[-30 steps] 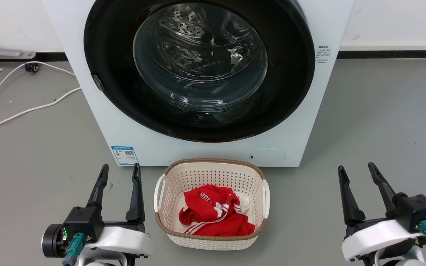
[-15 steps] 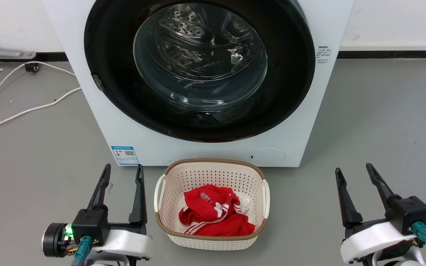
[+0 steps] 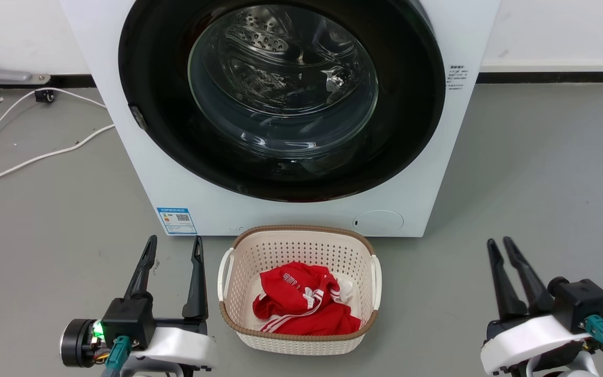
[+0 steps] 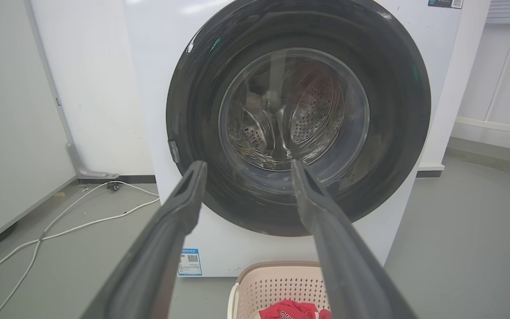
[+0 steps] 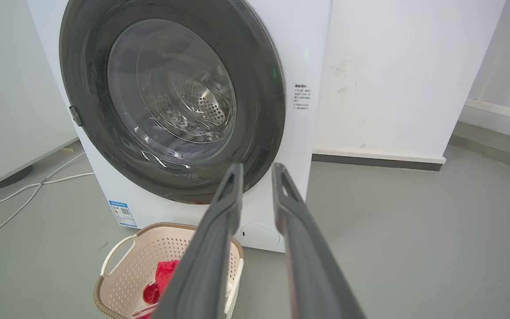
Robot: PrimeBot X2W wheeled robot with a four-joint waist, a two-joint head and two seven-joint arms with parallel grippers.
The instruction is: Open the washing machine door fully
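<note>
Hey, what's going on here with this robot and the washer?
A two-armed robot faces a white washing machine whose round black door is shut. Neither gripper touches it: the left gripper hangs open low on the left, and the right gripper low on the right has its fingers nearly together. Both are empty. A cream laundry basket holding a red garment sits between them, just before the machine. Opening hasn't started.

Top of the washing machine door (image 3: pixel 149 104) beyond head-view edge
</note>
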